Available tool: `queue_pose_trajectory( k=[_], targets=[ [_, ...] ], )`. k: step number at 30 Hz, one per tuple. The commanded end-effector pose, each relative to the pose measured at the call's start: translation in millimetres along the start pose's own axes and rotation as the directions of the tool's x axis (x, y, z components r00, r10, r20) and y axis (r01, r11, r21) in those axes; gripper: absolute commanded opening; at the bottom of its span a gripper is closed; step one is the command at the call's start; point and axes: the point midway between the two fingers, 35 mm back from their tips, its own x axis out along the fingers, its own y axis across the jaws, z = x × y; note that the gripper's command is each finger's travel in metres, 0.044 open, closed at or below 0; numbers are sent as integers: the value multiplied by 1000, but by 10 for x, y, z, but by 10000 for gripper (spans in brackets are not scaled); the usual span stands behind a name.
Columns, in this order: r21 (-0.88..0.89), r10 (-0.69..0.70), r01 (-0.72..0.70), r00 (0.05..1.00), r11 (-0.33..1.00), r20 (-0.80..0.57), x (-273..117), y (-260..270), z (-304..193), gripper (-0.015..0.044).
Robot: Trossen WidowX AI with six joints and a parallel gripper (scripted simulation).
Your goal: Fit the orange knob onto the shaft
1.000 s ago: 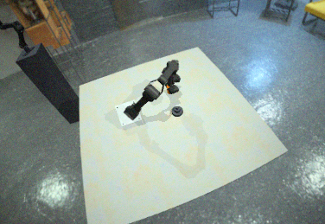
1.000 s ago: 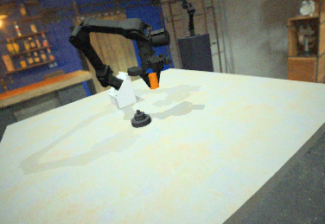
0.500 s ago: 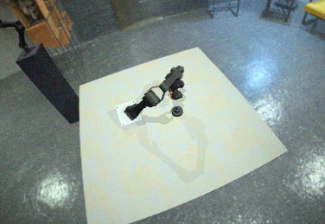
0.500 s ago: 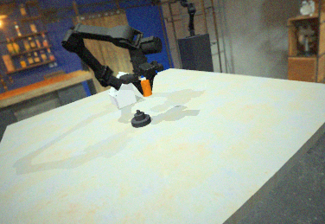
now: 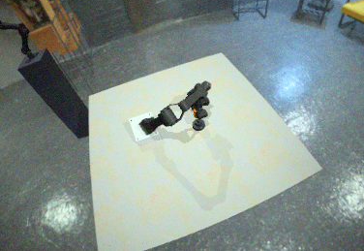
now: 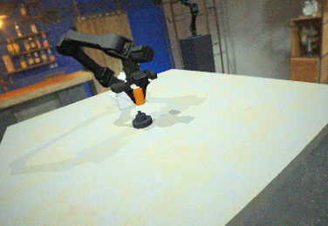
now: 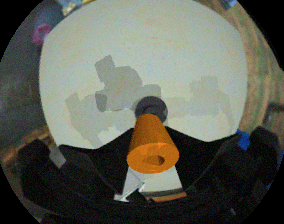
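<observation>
The orange knob [image 5: 195, 110] [image 6: 139, 96] [image 7: 151, 137] is held between the fingers of my gripper [image 6: 139, 94] [image 7: 149, 129], which is shut on it. An opening shows in its end nearer the wrist camera. The dark round pedestal [image 5: 198, 126] [image 6: 142, 123] [image 7: 163, 109] stands on the table with its short shaft [image 6: 140, 113] upright. In the exterior view the knob hangs above the shaft with a gap between them. In the wrist view the knob's far end overlaps the pedestal's lower edge and hides part of it. The shaft's flat side cannot be made out.
The pale table top [image 5: 160, 196] [image 6: 183, 167] [image 7: 183, 40] carries the arm's white base plate [image 5: 137, 131] [image 6: 121, 100] behind the pedestal in the exterior view. The arm's shadows fall across the table. A dark plinth [image 5: 53, 91] [image 6: 197, 54] with another arm stands beyond the table edge.
</observation>
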Motion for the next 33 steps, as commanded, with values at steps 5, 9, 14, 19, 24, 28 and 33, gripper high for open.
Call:
queue_pose_trajectory(
  k=[5, 9, 14, 19, 24, 28, 33],
  targets=[
    [-2, -9, 9, 1000, 1000, 7, 47, -128, -15, 0],
    [-2, -9, 9, 1000, 1000, 7, 139, -128, -13, 0],
    [-1, -10, 10, 1000, 1000, 7, 287, -131, -17, 0],
    [6, -10, 10, 1000, 1000, 7, 254, -134, -12, 0],
    [6, -10, 10, 1000, 1000, 7, 278, -133, -1, 0],
    [6, -10, 10, 1000, 1000, 7, 288, -138, -8, 0],
    [6, -10, 10, 1000, 1000, 7, 287, -138, -10, 0]
  ],
)
